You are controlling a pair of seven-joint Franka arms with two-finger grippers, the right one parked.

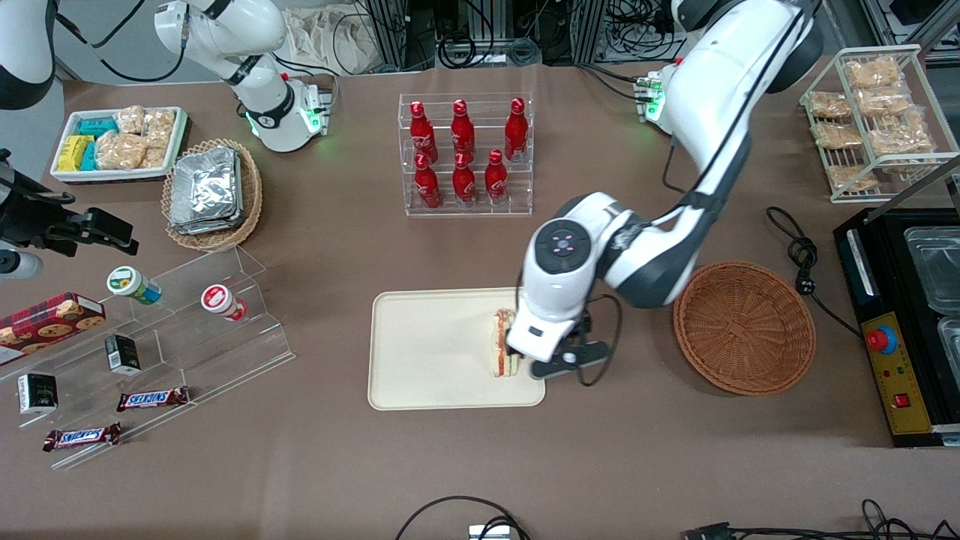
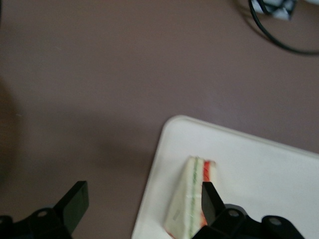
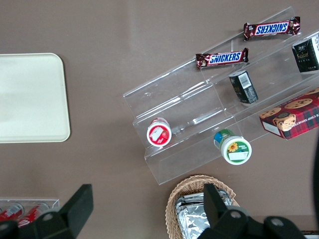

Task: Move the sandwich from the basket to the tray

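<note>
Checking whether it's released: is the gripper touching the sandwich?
Cannot tell. In the left wrist view the gripper is open, but one finger overlaps the sandwich on the tray.

Brown-covered table (image 1: pixel 337 247), metal rack frames and tangled black cables (image 1: pixel 480 37) along its farther edge.

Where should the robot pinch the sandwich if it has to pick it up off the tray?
Pinch the sandwich across its two flat bread faces, coming straight down from above. It stands on the tray with its striped filling edge up, so the faces are free. The gripper is already open.
</note>
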